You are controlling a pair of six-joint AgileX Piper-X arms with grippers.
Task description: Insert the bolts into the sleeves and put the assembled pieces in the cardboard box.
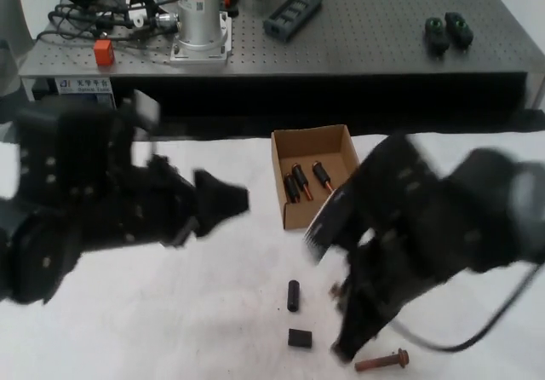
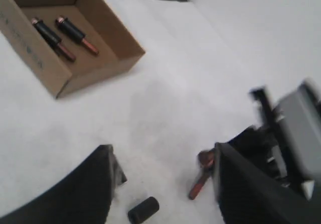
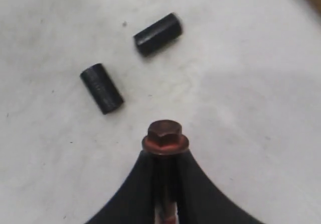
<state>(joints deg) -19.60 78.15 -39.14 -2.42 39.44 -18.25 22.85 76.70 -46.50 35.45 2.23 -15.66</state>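
My right gripper (image 3: 165,159) is shut on a copper bolt (image 3: 165,137), whose hex head sticks out past the fingertips. Just beyond it two black sleeves (image 3: 157,33) (image 3: 102,88) lie on the white cloth, apart from each other. In the high view these sleeves (image 1: 293,295) (image 1: 299,338) lie left of the right arm (image 1: 426,227), and a second copper bolt (image 1: 383,361) lies loose near the front edge. The cardboard box (image 1: 341,141) holds three assembled pieces (image 1: 298,182). My left gripper (image 2: 163,153) hangs open over the cloth with nothing between its fingers, a sleeve (image 2: 143,210) below it.
A dark metal bench (image 1: 366,48) behind the cloth carries a silver post (image 1: 201,22), cables, a black tray (image 1: 292,12) and two black round parts (image 1: 447,31). The white cloth (image 1: 170,312) stretches wide at the front left.
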